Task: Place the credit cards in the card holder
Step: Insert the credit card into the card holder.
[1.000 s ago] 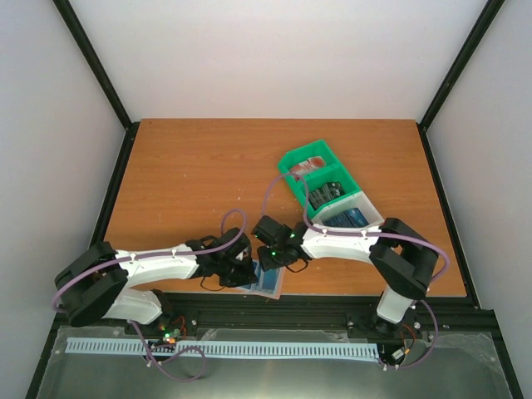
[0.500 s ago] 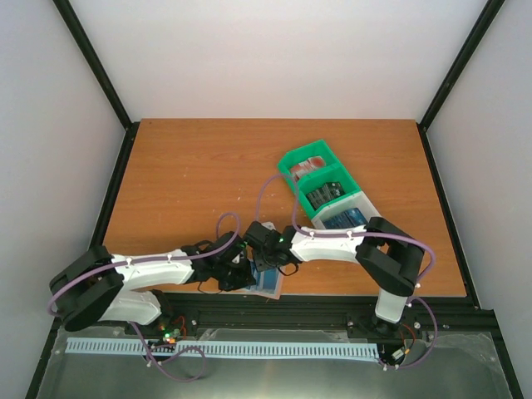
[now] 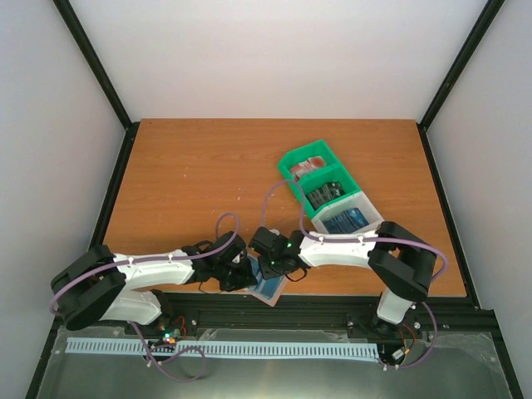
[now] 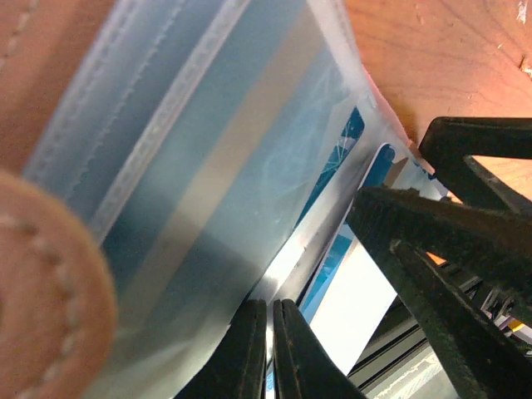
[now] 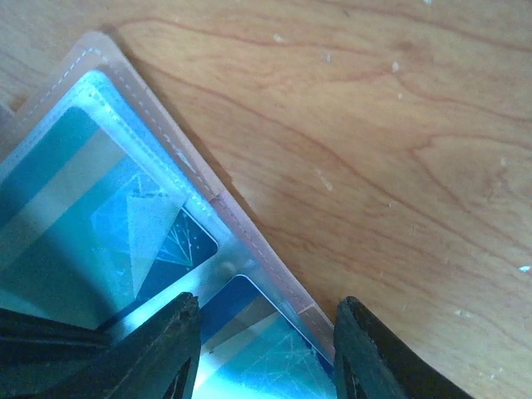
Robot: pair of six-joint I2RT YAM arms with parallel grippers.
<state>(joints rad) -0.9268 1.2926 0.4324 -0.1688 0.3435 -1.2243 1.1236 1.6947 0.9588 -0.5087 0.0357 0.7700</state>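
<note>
- My left pincer point(image 4: 268, 314) is clamped on a clear sleeve of the card holder point(image 3: 268, 288), which lies open at the worktop's point(image 3: 183, 174) near edge.
- My right pincer point(image 5: 268, 307) is open around a blue credit card point(image 5: 249, 337) against the holder's edge.

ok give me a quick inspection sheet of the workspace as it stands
surface: wooden table, small specks
job's things: card holder open at the near edge, cards in its clear sleeves; blue card at a sleeve mouth; more credit cards in the tray
clutter: green-and-white tray right of centre; nothing else seen
grippers: left gripper shut, pinching a holder sleeve; right gripper jaws apart either side of the blue card, not gripping
cables: purple cables looped along both arms
surroundings: white walls, black frame posts
</note>
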